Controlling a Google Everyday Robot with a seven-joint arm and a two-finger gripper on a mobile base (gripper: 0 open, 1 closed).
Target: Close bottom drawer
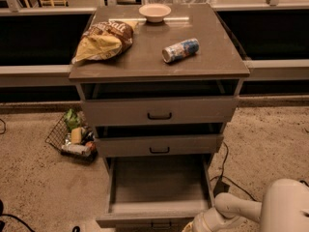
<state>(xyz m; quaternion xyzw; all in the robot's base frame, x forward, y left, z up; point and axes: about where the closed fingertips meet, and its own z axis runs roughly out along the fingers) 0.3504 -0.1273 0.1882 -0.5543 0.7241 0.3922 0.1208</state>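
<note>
The bottom drawer (157, 182) is pulled far out of the grey-brown cabinet; its long shallow tray is empty and its front (145, 220) sits at the bottom edge of the view. The middle drawer (159, 145) and top drawer (159, 111) above it are slightly open, each with a small black bar handle. My white arm (241, 208) reaches in from the lower right, and my gripper (195, 225) is at the bottom drawer's front right corner, mostly cut off by the frame's edge.
On the cabinet top (212, 64) lie a chip bag (104, 40), a can on its side (180, 50) and a white bowl (154, 12). A wire basket of items (72, 137) sits on the carpet to the left. A black cable (227, 173) runs on the right.
</note>
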